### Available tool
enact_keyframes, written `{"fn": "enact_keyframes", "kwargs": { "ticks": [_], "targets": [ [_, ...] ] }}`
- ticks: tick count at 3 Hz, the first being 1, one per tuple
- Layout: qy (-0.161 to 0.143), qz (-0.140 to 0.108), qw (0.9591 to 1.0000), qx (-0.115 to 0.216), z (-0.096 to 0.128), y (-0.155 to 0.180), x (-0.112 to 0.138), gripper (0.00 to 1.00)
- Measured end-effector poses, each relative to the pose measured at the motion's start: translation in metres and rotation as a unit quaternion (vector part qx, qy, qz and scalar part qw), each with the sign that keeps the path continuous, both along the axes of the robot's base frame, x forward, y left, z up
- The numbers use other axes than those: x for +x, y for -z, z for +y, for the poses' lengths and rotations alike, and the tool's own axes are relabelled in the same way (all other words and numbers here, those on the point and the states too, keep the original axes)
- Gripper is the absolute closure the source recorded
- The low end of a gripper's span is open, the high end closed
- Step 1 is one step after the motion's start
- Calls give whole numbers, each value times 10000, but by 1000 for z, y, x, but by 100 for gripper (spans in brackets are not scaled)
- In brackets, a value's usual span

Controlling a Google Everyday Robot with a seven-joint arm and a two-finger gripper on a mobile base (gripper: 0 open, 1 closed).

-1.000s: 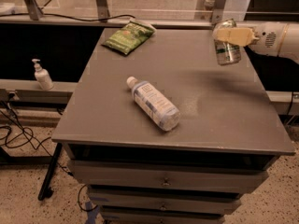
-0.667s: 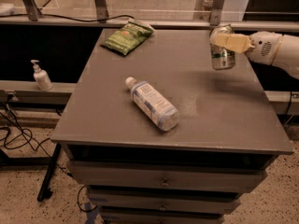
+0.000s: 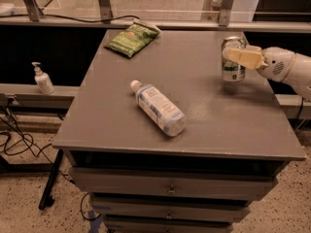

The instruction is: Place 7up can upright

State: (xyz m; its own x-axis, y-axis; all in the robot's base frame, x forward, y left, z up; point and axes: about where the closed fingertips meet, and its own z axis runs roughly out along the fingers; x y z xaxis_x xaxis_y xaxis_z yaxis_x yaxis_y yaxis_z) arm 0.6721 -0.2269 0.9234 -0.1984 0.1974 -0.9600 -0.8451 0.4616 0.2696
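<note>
The 7up can (image 3: 233, 71) is a small silver can with a white-green label. It stands upright at the right side of the grey table (image 3: 204, 125), its base at or just above the top. My gripper (image 3: 235, 55) reaches in from the right on a white arm and is shut on the can's upper part, one cream finger (image 3: 244, 57) across its front.
A clear water bottle (image 3: 158, 107) with a blue-white label lies on its side at the table's middle. A flat green snack bag (image 3: 132, 37) lies at the far left corner. A soap dispenser (image 3: 42, 78) stands on a ledge to the left. Drawers sit below the tabletop.
My gripper has carried the can downward, from above the table's right edge to the tabletop, keeping it upright. The bottle and bag have not moved.
</note>
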Motion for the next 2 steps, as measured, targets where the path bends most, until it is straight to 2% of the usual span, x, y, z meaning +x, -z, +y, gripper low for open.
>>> {"fn": "enact_keyframes", "kwargs": {
  "ticks": [1,2],
  "targets": [
    [53,-545,9984,-127,-4,6,-8,100],
    [203,-887,9958,-130,-1,13,-15,100]
  ]
}}
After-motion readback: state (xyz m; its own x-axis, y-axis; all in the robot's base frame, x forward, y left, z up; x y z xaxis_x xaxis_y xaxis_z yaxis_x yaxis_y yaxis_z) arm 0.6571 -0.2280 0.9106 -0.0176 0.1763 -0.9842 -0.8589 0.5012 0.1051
